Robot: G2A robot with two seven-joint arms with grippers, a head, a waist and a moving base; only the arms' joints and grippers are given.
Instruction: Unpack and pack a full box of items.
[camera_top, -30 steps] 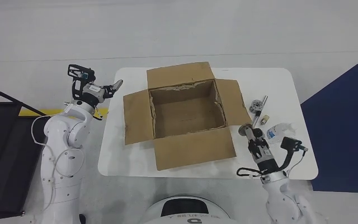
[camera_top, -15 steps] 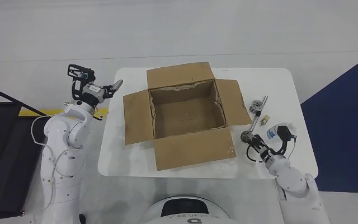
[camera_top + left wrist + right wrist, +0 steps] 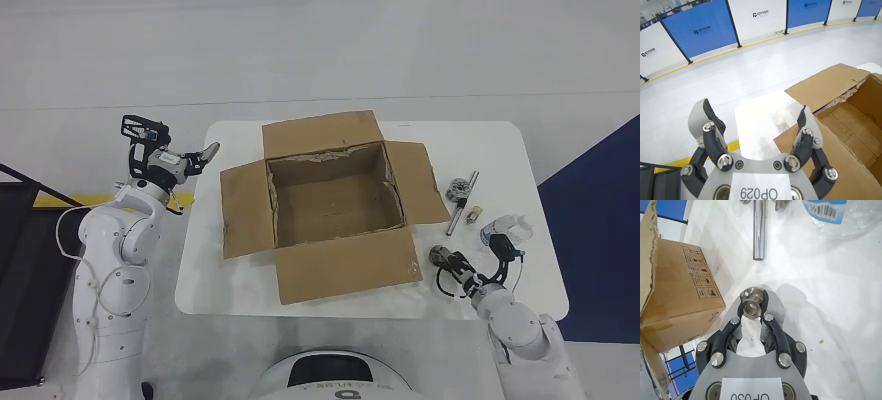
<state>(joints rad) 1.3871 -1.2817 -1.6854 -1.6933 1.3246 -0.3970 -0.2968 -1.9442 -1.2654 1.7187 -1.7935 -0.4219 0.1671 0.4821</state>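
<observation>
**Right arm lowered with the bushing**

Since a second ago our right arm has moved down beside the right flap of the open brown cardboard box (image 3: pixel 335 200) toward the table. The right gripper (image 3: pixel 443 262) now sits off the box's near right corner, low over the white table (image 3: pixel 500 140). Its claw is narrow, clamped on a short silver flanged metal bushing (image 3: pixel 751 308) with the bore facing the wrist camera. We cannot tell whether the bushing touches the table.

Farther out to the right of the box lie a polished steel rod (image 3: pixel 758 230), a threaded bolt end (image 3: pixel 780 205) just beside it, and a clear plastic bottle with a blue label (image 3: pixel 826 211).

Our left gripper (image 3: pixel 755 104) has not shifted. It hangs just off the box's left flap, claw spread wide. The box's four flaps are folded outward.
</observation>
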